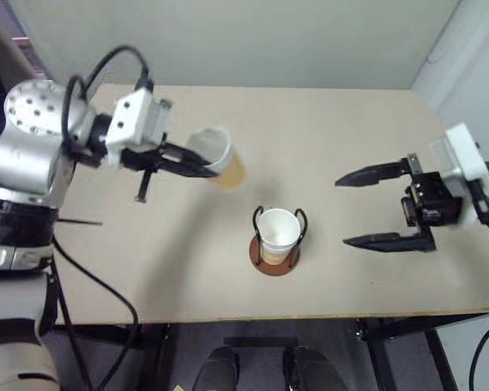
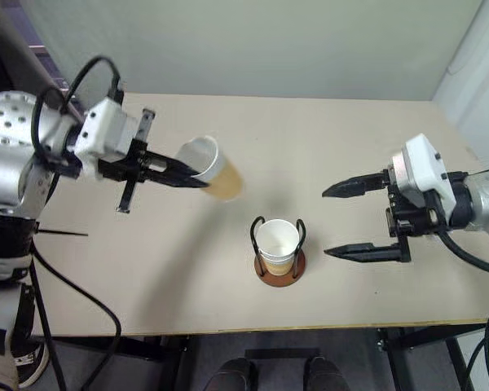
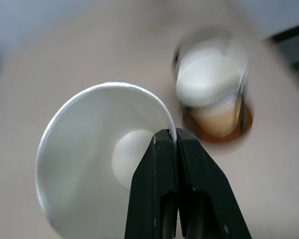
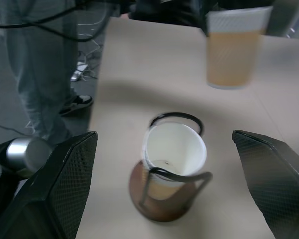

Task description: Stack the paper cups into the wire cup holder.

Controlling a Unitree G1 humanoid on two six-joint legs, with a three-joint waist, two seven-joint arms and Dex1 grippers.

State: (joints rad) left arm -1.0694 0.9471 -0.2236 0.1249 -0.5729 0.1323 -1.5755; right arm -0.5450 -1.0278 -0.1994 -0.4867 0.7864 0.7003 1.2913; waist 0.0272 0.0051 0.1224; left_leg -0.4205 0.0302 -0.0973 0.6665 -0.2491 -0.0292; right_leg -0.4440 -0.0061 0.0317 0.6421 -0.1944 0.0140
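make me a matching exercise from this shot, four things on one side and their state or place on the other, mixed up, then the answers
Things:
1. left gripper
2. right gripper
3. wire cup holder
4. lifted paper cup

States or places:
A. open, holding nothing, to the right of the holder
B. tilted in the air above the table
C. shut on a cup's rim
D. stands on the table with cups inside

Pairs: 1-C, 2-A, 3-D, 4-B
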